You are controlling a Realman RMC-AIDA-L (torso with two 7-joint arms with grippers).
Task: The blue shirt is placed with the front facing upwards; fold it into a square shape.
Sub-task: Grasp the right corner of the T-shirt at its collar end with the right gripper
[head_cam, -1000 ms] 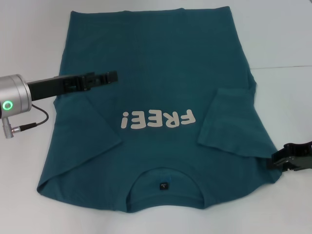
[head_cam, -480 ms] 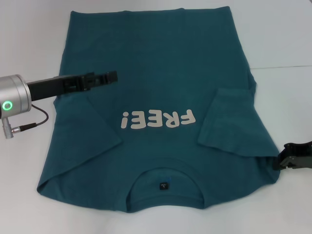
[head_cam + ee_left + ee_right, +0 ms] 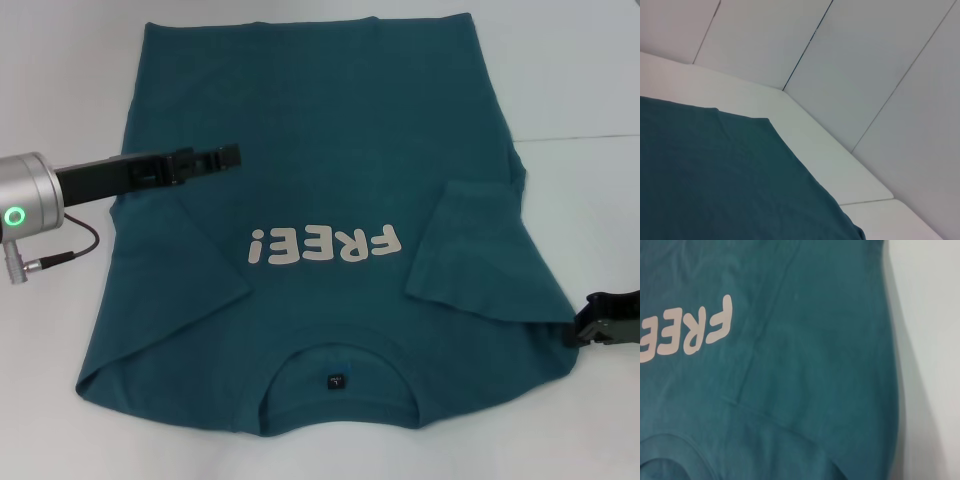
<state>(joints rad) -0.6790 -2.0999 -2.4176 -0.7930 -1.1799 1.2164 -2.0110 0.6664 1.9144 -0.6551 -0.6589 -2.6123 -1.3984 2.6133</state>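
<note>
Right gripper [image 3: 600,328] is at the edge of the blue shirt [image 3: 320,130]; left gripper [image 3: 222,157] hovers above it, grip unclear on both.

A white table [image 3: 590,90] is observed as the supporting surface. The blue shirt [image 3: 320,130] is laid flat directly upon it, front upward, with both sleeves folded inward over the body.
</note>
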